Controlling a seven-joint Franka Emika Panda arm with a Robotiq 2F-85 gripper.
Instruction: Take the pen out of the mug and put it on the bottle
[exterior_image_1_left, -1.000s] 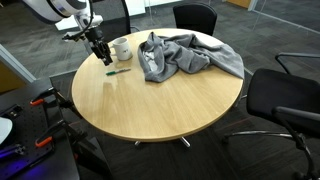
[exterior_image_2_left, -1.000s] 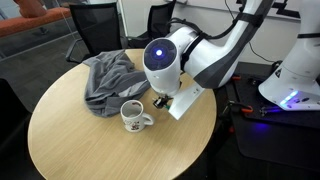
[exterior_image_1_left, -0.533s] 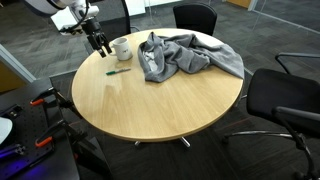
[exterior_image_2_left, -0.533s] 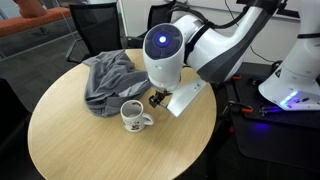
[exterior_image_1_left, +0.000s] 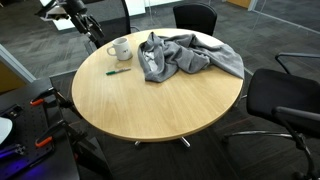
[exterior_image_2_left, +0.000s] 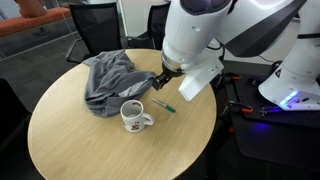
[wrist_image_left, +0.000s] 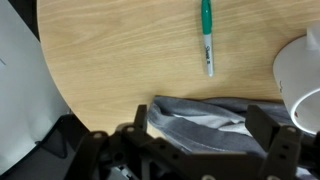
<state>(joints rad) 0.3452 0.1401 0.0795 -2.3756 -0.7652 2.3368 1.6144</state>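
Note:
A green and white pen (exterior_image_1_left: 118, 71) (exterior_image_2_left: 163, 105) (wrist_image_left: 206, 35) lies flat on the round wooden table (exterior_image_1_left: 150, 110), beside the white mug (exterior_image_1_left: 121, 48) (exterior_image_2_left: 133, 117) (wrist_image_left: 301, 75). My gripper (exterior_image_1_left: 90, 29) (exterior_image_2_left: 160, 81) (wrist_image_left: 203, 135) hangs open in the air above the table's edge, well clear of the pen, with nothing between its fingers. In the wrist view the pen points away from me and the mug's rim shows at the right edge. No bottle shows in any view.
A crumpled grey cloth (exterior_image_1_left: 186, 55) (exterior_image_2_left: 110, 80) (wrist_image_left: 200, 118) lies on the table next to the mug. Black office chairs (exterior_image_1_left: 195, 17) (exterior_image_1_left: 285, 95) stand around the table. Cables and equipment (exterior_image_1_left: 30, 110) sit on a black bench.
The gripper opened and rose up and away from the table. The pen stays lying on the wood next to the mug.

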